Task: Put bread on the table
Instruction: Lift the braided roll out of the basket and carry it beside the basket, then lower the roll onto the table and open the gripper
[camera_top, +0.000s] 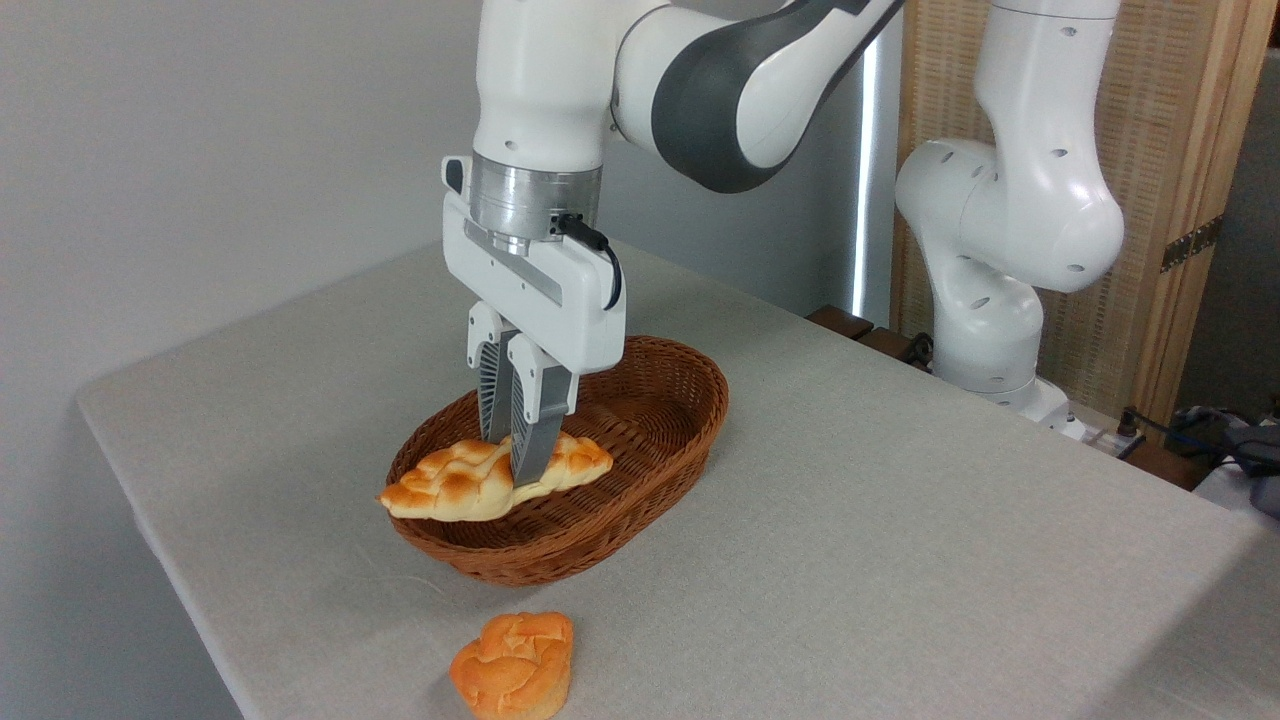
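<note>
While my tool hangs at a slight tilt over the left half of the wicker basket, its two fingers are pinched nearly together on the middle of the braided bread loaf. Grip is across the loaf's width, front finger overlapping the loaf's top edge, rear finger's tip hidden behind it. Loaf sits centre-left of the frame, roughly level, slightly tipped down to the left. Its left pointed end pokes out past the basket's left rim; right end is over the basket interior. Cannot tell whether the loaf underside touches the rim or clears it. Loaf is pale cream with toasted golden bumps.

Basket is brown, oval, standing on the table, centre of frame, long axis running lower left to upper right. Right half of the basket interior shows bare weave.

Small round orange bun lies on the table at bottom centre of frame, just in front of the basket, not touching it.

Table is covered in plain light grey-beige cloth, fills most of the lower frame. My arm comes in from the top centre; arm base stands at the table's far right edge. Wood-and-cane screen in the upper right.
</note>
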